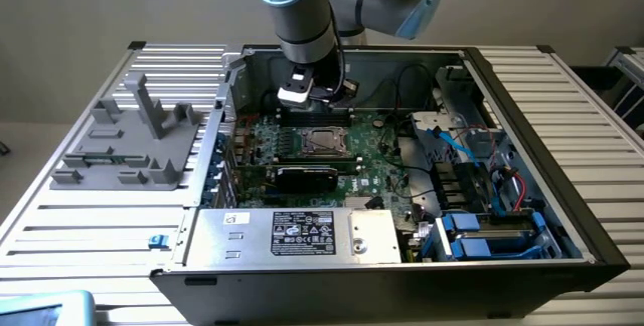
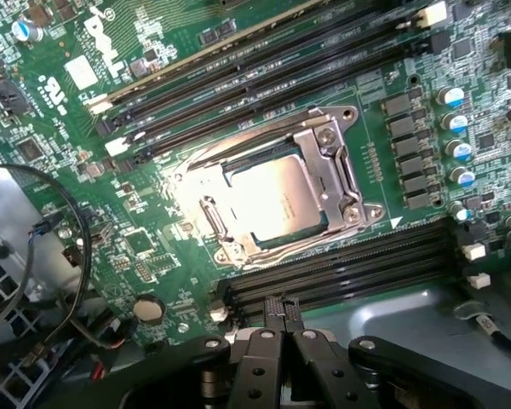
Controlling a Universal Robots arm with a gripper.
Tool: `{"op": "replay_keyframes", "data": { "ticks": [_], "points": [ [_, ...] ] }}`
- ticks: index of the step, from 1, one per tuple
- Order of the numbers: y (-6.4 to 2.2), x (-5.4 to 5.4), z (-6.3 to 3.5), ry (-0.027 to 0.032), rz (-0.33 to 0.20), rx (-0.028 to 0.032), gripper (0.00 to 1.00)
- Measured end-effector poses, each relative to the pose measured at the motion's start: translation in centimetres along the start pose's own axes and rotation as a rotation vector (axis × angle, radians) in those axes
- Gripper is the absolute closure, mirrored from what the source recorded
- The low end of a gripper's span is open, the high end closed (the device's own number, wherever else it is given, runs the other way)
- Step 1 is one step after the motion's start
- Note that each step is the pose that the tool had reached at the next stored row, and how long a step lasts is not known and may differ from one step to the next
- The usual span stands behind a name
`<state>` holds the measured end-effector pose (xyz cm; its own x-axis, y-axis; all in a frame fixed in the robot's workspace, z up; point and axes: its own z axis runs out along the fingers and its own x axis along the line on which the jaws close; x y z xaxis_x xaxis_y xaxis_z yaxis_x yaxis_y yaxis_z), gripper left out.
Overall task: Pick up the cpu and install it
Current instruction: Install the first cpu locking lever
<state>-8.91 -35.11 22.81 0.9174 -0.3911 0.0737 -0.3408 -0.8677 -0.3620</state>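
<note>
Silver, flat square cpu (image 2: 277, 204) seated inside the square metal socket frame (image 2: 341, 183) on the green motherboard (image 2: 145, 247), between black memory slots (image 2: 264, 81) on either side of that frame. Black gripper (image 2: 281, 319) shut, fingers pressed together, empty, hovering just beside the socket frame over the slots by the case's back wall. Large silver box with black-and-white label (image 1: 302, 234) well apart from the frame.

Exterior view high, angled down, wrist view close, seemingly oblique, both sharing socket (image 1: 323, 141) (image 2: 277, 198)
</note>
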Motion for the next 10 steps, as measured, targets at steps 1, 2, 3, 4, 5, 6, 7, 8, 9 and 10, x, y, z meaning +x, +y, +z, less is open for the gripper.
{"op": "replay_keyframes", "data": {
  "ticks": [1,2,3,4,5,6,7,8,9,10],
  "points": [
    [0.03,-0.07,-0.02,-0.007,0.002,-0.0073,0.89],
    [0.05,-0.13,-0.03,-0.013,0.003,-0.014,0.89],
    [0.05,-0.16,-0.04,-0.0169,0.004,-0.02,0.89],
    [0.05,-0.18,-0.07,-0.0192,0.004,-0.0257,0.89],
    [0.05,-0.18,-0.1,-0.0204,0.004,-0.0318,0.89],
    [0.02,-0.18,-0.17,-0.0204,0.004,-0.0374,0.89],
    [-0.02,-0.17,-0.29,-0.0199,0.003,-0.0423,0.89],
    [-0.09,-0.16,-0.46,-0.0191,0.002,-0.0462,0.89],
    [-0.16,-0.14,-0.64,-0.0182,0.002,-0.0503,0.89],
    [-0.23,-0.13,-0.82,-0.0172,0.001,-0.0544,0.89]
  ]
}}
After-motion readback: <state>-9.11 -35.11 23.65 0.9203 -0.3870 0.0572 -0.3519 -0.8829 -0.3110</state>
